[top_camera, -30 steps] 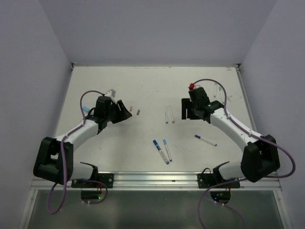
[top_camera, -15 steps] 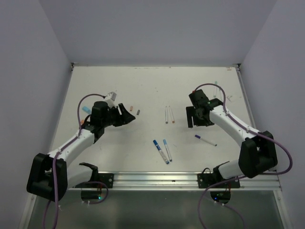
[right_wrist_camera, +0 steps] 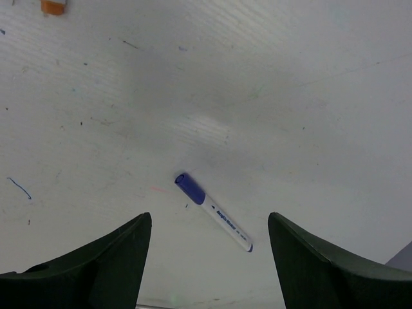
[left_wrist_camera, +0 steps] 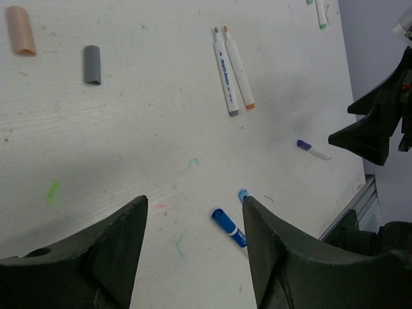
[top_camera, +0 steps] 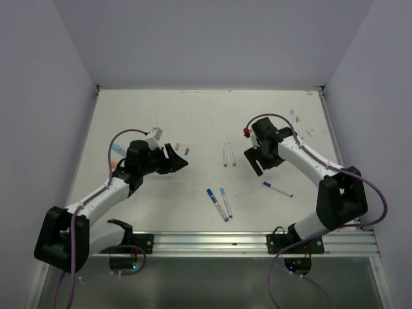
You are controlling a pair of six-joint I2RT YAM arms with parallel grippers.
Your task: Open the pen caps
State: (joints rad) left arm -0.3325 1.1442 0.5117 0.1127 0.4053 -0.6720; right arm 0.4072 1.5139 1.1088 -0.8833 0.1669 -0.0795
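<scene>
Since the earlier frame the left gripper (top_camera: 177, 159) has reached out toward mid-table, and the right gripper (top_camera: 253, 162) has swung inward and back toward the bases. Both jaws are released and spread wide, holding nothing, with only the table (top_camera: 141, 116) and pens lying on it showing in the gaps.

Done, going by what lies loose:
- The orange cap (left_wrist_camera: 19, 29) and grey cap (left_wrist_camera: 92, 64) are off. They lie well ahead of the left jaws, out past the left finger.
- Two bare pens (left_wrist_camera: 230, 76) lie side by side, well ahead of the same jaws and nearer the right finger's line, with nibs showing.

Left to do:
- The purple pen (right_wrist_camera: 212, 211) has its cap on. It lies just ahead of the right jaws, in line with the gap between the fingers, and is not touched.
- The two blue pens (top_camera: 221, 203) look capped. They lie just ahead of the left jaws, close beside the right finger's tip (only their cap ends show in the wrist view).
- The green pen (top_camera: 291, 118) lies beyond the right jaws, well apart from them. It is too small to tell whether it is capped.

My read is two pens open and at least three to go, so not yet half done. Neither gripper is on a pen at this moment.
</scene>
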